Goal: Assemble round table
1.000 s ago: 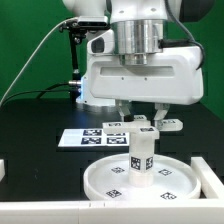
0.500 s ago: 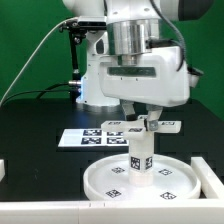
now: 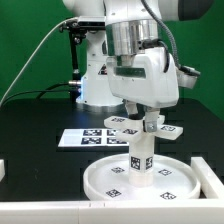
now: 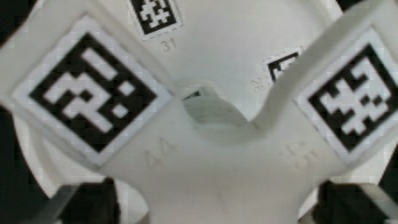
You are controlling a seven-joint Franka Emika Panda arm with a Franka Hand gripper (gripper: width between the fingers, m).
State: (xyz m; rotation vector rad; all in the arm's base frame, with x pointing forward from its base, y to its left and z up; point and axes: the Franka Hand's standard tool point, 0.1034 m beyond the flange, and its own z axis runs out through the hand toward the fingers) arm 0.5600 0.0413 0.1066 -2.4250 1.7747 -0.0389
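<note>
White cross base (image 3: 167, 130) in claw (image 3: 146, 119), over upright leg (image 3: 140, 160) on disc (image 3: 100, 178).

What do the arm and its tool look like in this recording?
The arm is glossy white, with a grey metallic cylindrical wrist section. It ends in a white boxy tool with two slim fingers that look dark in the wrist view. A thin black cable trails alongside.

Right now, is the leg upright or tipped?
Upright: the leg stands vertical on the disc, directly under the base.
</note>
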